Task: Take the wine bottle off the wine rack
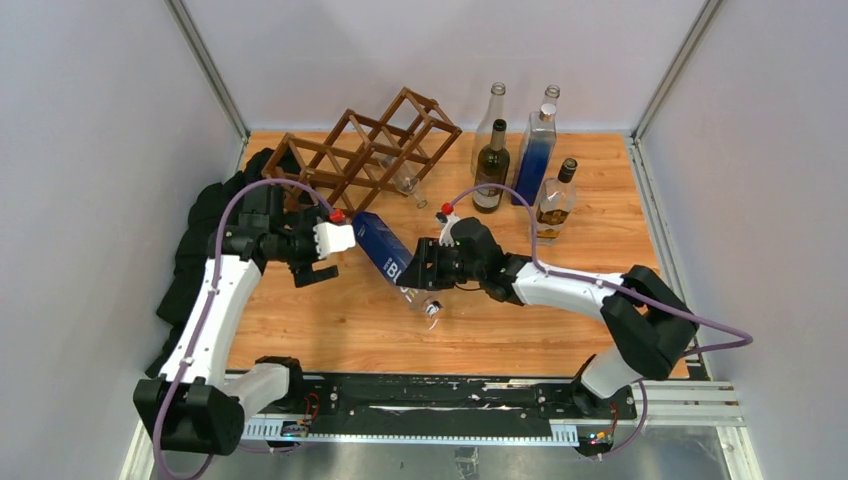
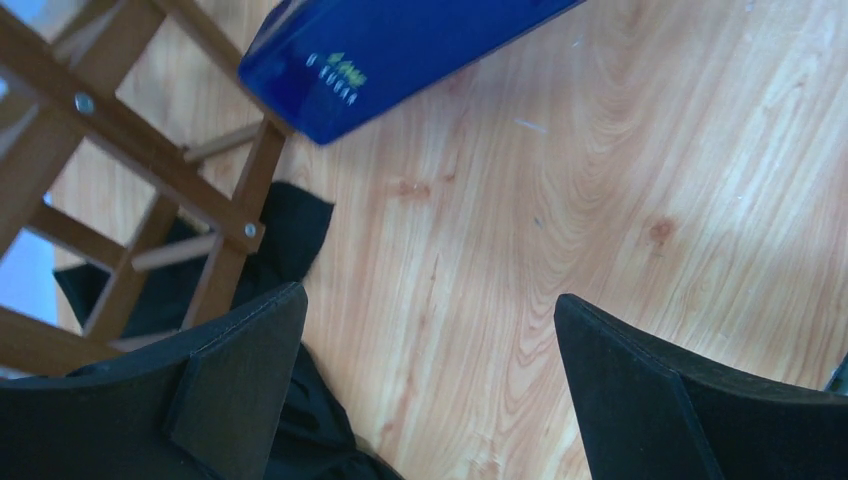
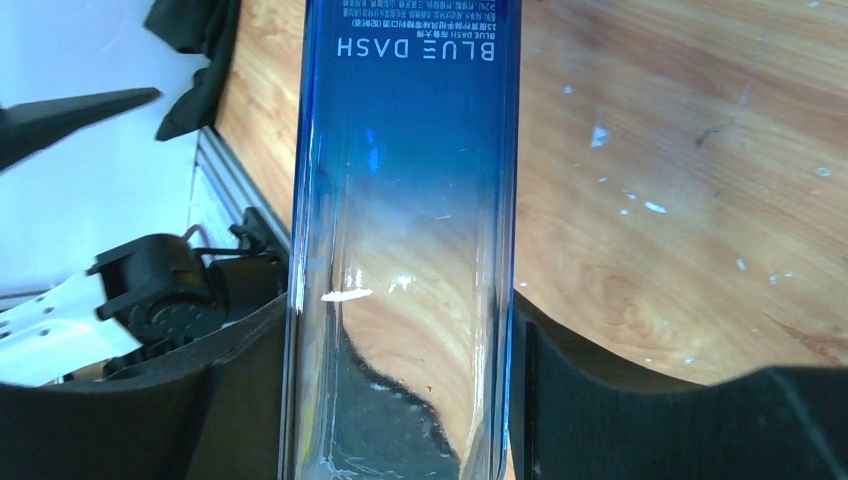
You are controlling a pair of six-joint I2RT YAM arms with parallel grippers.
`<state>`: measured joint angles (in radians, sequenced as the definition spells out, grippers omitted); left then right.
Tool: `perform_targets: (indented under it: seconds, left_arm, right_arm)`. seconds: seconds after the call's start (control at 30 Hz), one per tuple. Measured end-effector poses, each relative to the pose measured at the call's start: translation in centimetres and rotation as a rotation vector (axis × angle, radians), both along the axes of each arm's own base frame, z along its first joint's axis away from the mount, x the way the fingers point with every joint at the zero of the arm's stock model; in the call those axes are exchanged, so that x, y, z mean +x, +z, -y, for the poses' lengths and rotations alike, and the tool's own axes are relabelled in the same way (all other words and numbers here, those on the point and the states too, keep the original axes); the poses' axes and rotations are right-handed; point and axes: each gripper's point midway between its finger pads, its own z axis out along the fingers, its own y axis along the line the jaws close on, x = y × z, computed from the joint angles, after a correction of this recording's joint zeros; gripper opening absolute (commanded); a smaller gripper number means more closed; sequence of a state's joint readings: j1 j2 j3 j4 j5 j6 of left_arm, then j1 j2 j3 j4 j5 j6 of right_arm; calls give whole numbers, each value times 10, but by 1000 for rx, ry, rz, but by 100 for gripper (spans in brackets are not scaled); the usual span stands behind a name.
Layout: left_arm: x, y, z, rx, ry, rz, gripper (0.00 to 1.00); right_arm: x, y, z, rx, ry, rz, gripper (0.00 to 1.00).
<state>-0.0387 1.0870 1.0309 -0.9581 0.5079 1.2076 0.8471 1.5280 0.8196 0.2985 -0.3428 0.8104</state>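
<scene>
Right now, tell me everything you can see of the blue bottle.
The blue bottle is flat-sided glass, deep blue at its base fading to clear toward the neck, printed BLUE DASH in white. It is slanted, base toward the rack, neck toward the near edge. The fingers of the right gripper clamp its clear part.

The top external camera is mounted high behind the near edge of the light wooden table [image 1: 330, 330] and faces down and forward, taking in the whole tabletop from a distance. The left wrist camera looks down at the boards from close range past the left gripper [image 2: 430, 305], with the dark brown wooden lattice rack [image 2: 120, 140] at its upper left. The right wrist camera views the blue square glass bottle [image 3: 400, 200] at very close range between the fingers of the right gripper [image 3: 400, 340]. All three views share that bottle, and the top and left wrist views share the rack.
</scene>
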Motion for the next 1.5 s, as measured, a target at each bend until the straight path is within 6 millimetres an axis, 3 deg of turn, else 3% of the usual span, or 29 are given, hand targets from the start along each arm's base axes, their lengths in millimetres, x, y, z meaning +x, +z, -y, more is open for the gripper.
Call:
perform_targets:
  seconds: [0.3, 0.57, 0.7, 0.83, 1.0, 1.1, 1.2, 1.27, 1.37, 1.43, 1.5]
  left_arm:
    - [-28, 17, 35, 77, -293, 209, 100]
    - [-60, 2, 65, 140, -566, 302, 100]
    - [-61, -2, 73, 152, -602, 298, 100]
    - [-56, 1, 76, 145, -586, 316, 100]
    - [-56, -5, 77, 146, -587, 305, 100]
    - [-59, -12, 78, 146, -587, 280, 100]
    - [-60, -14, 77, 145, -578, 268, 86]
    - [-60, -15, 78, 139, -572, 257, 68]
    - [-60, -19, 78, 130, -552, 225, 35]
    - [-57, -14, 79, 128, -547, 241, 4]
    - [-56, -13, 80, 119, -536, 240, 0]
  right_arm:
    - [-28, 20, 0, 4, 144, -49, 0]
    - [-48, 48, 3, -17, 249, -95, 0]
    - [-51, 71, -1, -10, 285, -82, 0]
    - [-58, 74, 2, -54, 300, -101, 0]
    - [-79, 84, -6, -75, 386, -108, 0]
    - [-95, 100, -14, -54, 457, -91, 0]
    - [-100, 106, -15, -49, 475, -92, 0]
    - [-100, 105, -15, -50, 478, -93, 9]
    - [-100, 104, -14, -58, 472, -103, 53]
    - [-99, 104, -12, -60, 465, -111, 67]
    - [-97, 106, -11, -56, 463, -101, 81]
